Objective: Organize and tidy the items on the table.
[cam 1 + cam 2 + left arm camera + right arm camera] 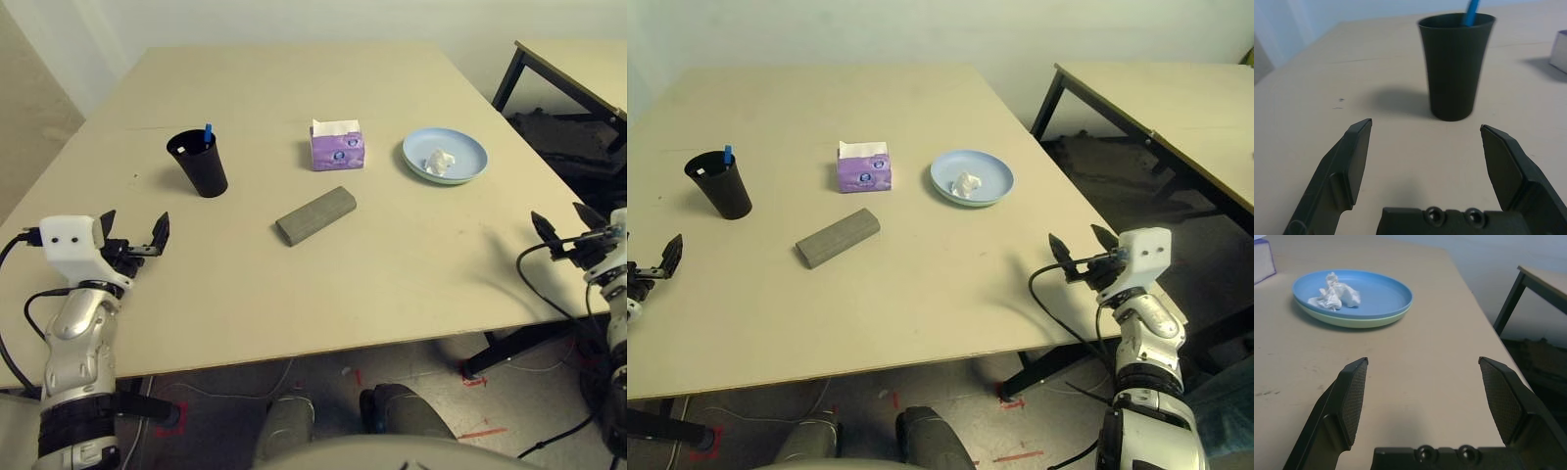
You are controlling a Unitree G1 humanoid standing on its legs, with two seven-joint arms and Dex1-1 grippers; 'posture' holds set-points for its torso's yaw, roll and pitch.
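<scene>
Now the large beige table carries four groups of things in a loose row across its middle. Toward the left edge stands the black cup, upright, with the blue-capped pen sticking out of it. Nearer the centre sits the purple tissue box, a white tissue rising from its top, and just in front of it, toward the near edge, the grey glasses case lies flat and angled. Toward the right edge rests the blue plate, stacked on the green plate, and the crumpled white paper lies on the blue one. The left gripper hovers over the table's near left part, its fingers spread wide with nothing between them, pointing toward the cup. The right gripper is at the table's right edge, fingers likewise wide apart and empty, aimed toward the plates. A second, black-legged table stands off to the right.
</scene>
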